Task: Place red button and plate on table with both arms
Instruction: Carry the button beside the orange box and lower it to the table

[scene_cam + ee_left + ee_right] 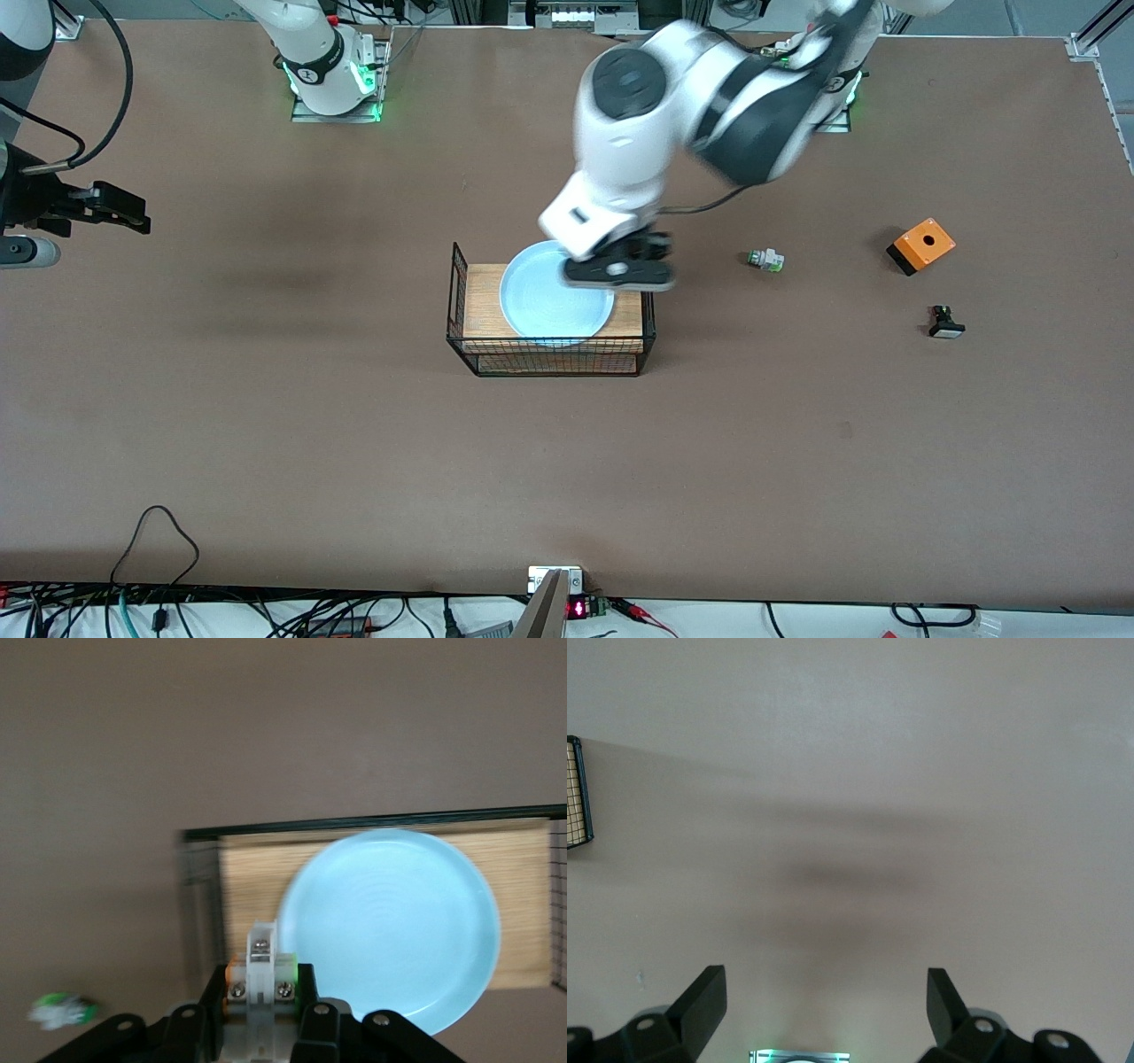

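The light-blue plate [549,301] lies on the wood-topped black wire rack [549,356] in the middle of the brown table [266,443]. My left gripper [620,270] hangs over the rack's edge at the left arm's end, beside the plate's rim. In the left wrist view it [261,981] is shut on the red button [260,967]. The button's cream-white body and screws show; its cap is hidden. The plate [390,926] lies just past the fingers. My right gripper [124,213] waits, open and empty [826,992], over bare table at the right arm's end.
A green-capped switch [764,260] lies on the table toward the left arm's end and shows blurred in the left wrist view [62,1012]. An orange box [921,245] and a black switch [945,323] lie farther that way. A corner of the rack [576,793] shows in the right wrist view.
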